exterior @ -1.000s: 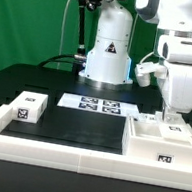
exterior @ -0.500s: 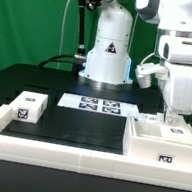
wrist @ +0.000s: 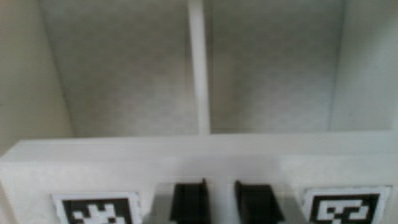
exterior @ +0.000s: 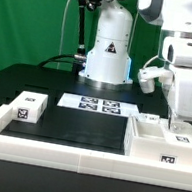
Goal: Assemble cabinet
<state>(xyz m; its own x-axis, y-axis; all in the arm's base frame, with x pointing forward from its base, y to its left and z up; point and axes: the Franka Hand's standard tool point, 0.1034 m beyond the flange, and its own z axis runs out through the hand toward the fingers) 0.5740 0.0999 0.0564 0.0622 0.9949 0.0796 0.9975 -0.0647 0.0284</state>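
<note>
Hanging over the cabinet shell (exterior: 152, 144) at the exterior view's right, the gripper (exterior: 177, 125) points straight down at the shell's top edge. Its fingers (wrist: 189, 203) stand close together with a thin pale strip between them; I cannot tell whether they pinch anything. One tagged drawer block (exterior: 26, 107) sits well apart at the left. The marker board (exterior: 100, 106) lies behind, and the border rail (exterior: 63, 158) runs along the front.

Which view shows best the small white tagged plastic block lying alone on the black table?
The exterior view: the small white tagged plastic block lies whole at that view's left, tags visible. The wrist view shows none of it, only blurred white parts close up.
</note>
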